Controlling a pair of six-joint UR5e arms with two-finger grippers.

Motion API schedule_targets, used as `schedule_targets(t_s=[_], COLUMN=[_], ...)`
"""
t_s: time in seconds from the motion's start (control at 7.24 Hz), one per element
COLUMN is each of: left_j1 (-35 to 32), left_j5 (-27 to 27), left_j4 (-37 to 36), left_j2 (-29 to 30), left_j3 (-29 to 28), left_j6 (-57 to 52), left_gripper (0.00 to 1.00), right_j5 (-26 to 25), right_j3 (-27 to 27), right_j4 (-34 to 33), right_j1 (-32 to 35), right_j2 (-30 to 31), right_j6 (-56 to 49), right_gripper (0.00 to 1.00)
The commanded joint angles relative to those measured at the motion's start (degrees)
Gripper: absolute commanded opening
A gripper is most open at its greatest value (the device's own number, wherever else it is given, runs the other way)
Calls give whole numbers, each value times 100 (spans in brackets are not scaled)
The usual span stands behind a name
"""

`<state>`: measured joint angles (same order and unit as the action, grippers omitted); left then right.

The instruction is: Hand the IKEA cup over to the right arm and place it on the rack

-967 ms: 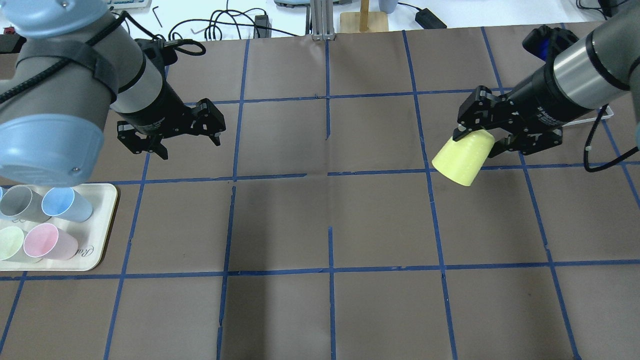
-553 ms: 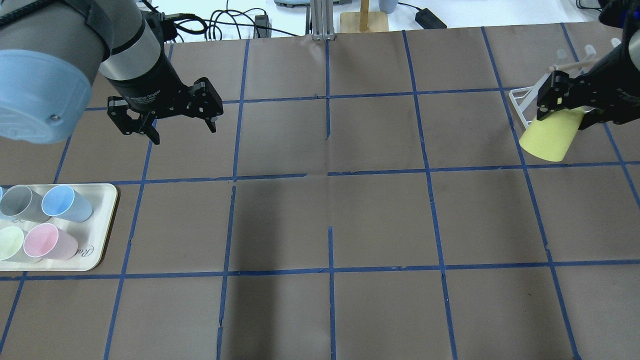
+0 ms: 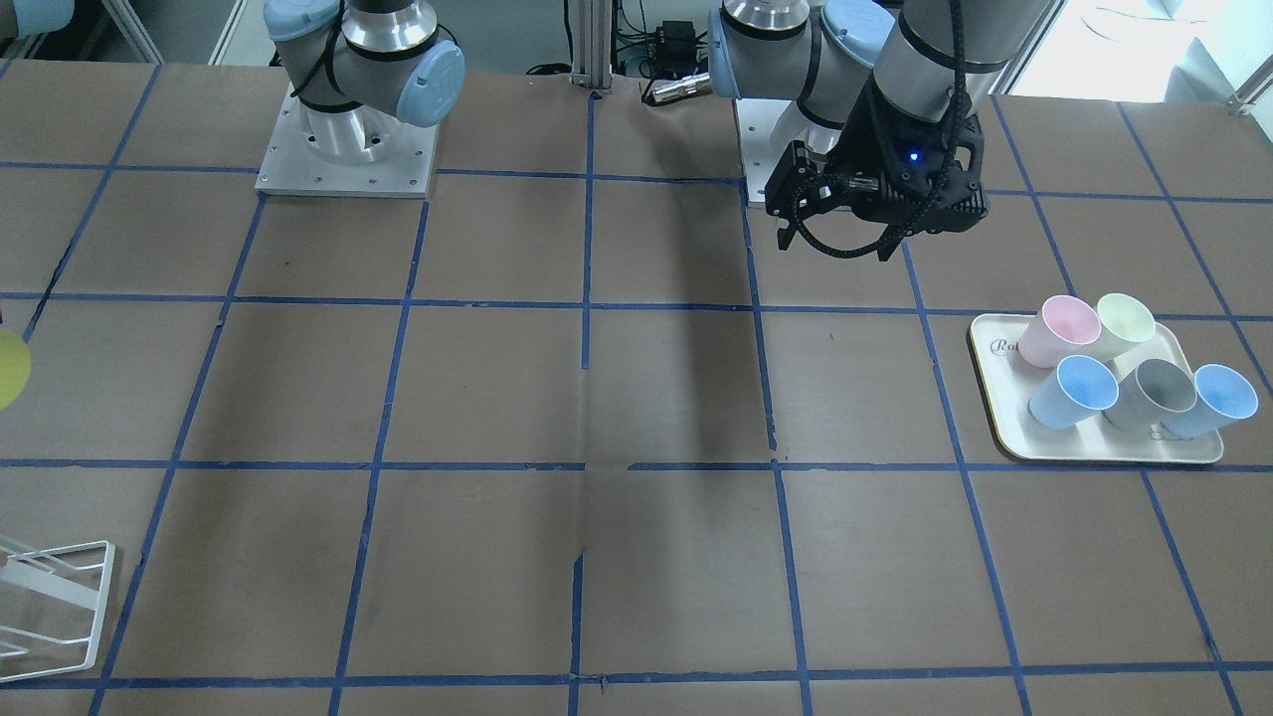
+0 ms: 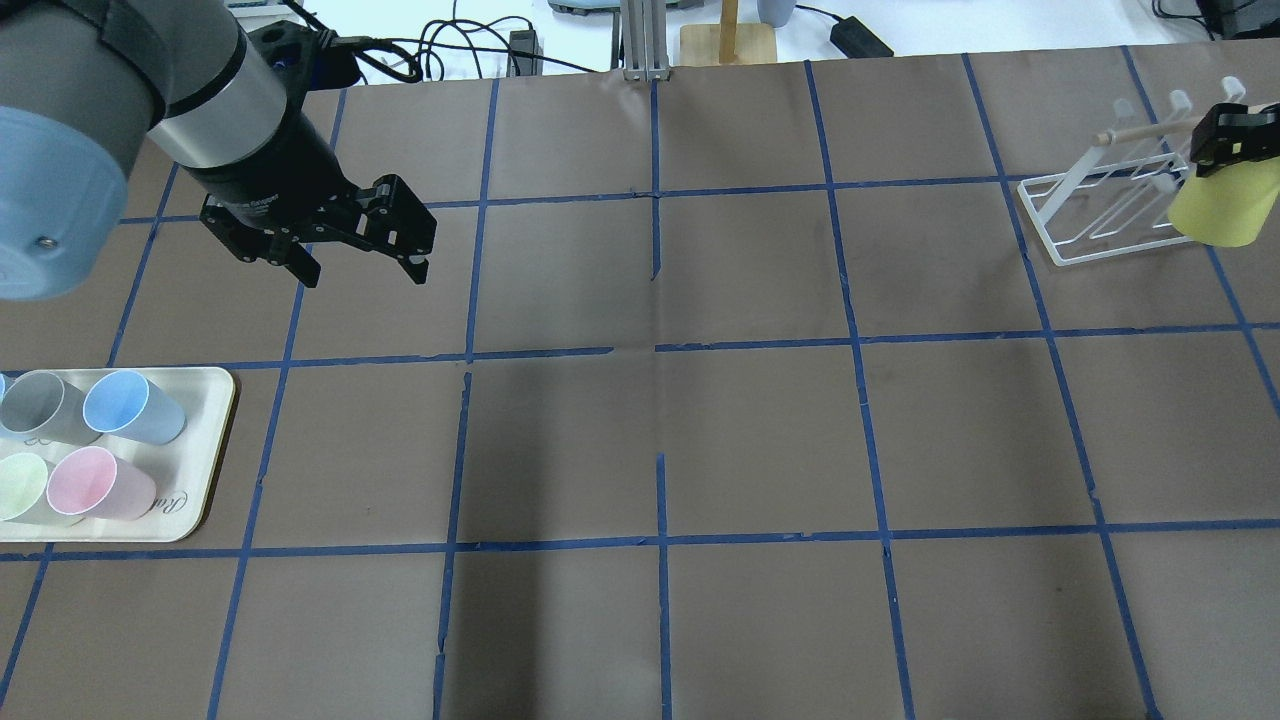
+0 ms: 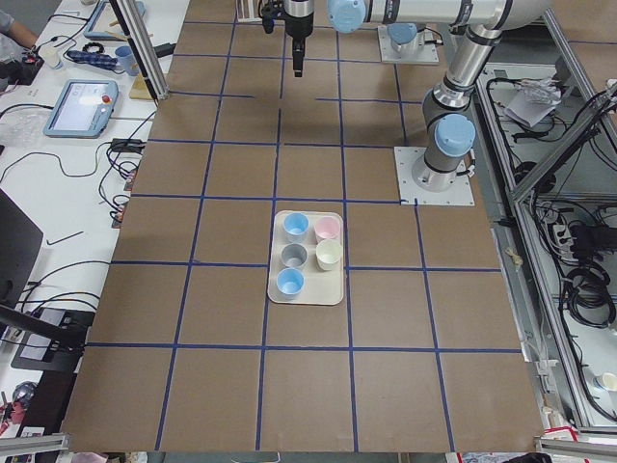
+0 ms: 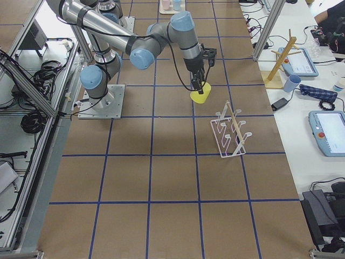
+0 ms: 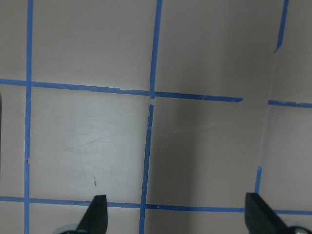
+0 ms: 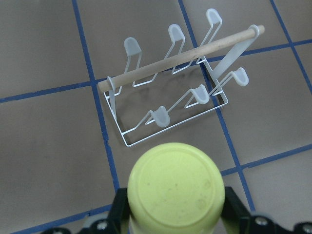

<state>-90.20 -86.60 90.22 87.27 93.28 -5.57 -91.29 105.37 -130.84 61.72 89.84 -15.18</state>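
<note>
The bright yellow IKEA cup [image 4: 1215,205] is held in my right gripper [image 4: 1235,150], mouth down, above the table beside the right end of the white wire rack [image 4: 1110,215]. In the right wrist view the cup's closed base [image 8: 175,187] sits between the black fingers [image 8: 119,209], with the rack [image 8: 165,92] just beyond it. In the exterior right view the cup [image 6: 200,95] hangs apart from the rack [image 6: 230,132]. My left gripper [image 4: 360,268] is open and empty over bare table at the back left; its fingertips [image 7: 97,212] stand wide apart.
A cream tray [image 4: 205,440] with several pastel cups stands at the left edge; it also shows in the front-facing view [image 3: 995,398]. A wooden dowel [image 8: 180,58] runs across the rack's top. Cables and a wooden stand lie beyond the table's back edge.
My right gripper has carried the yellow cup to the right and back, from mid-right of the table to the rack. My left gripper has stayed almost in place, still open.
</note>
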Motion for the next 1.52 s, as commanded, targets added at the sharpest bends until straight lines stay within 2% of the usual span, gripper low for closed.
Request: schedule_targets(t_s=[0.0, 0.41, 0.97, 1.38], left_j1=[20, 20, 11, -7], left_j5=[-251, -313, -270, -235], left_j4=[441, 426, 399, 260], left_j2=[61, -25, -17, 0], left_j3=[-116, -38, 32, 50], left_j6=[-165, 177, 337, 452], left_gripper=[100, 100, 100, 100], right_j5=[59, 103, 409, 481], right_j3=[44, 53, 36, 53], right_j4=[-397, -1441, -1523, -2250], right_j1=[-107, -107, -99, -99], right_j2=[-229, -799, -889, -1213], right_j6=[-30, -3, 217, 199], right_gripper=[0, 0, 0, 0])
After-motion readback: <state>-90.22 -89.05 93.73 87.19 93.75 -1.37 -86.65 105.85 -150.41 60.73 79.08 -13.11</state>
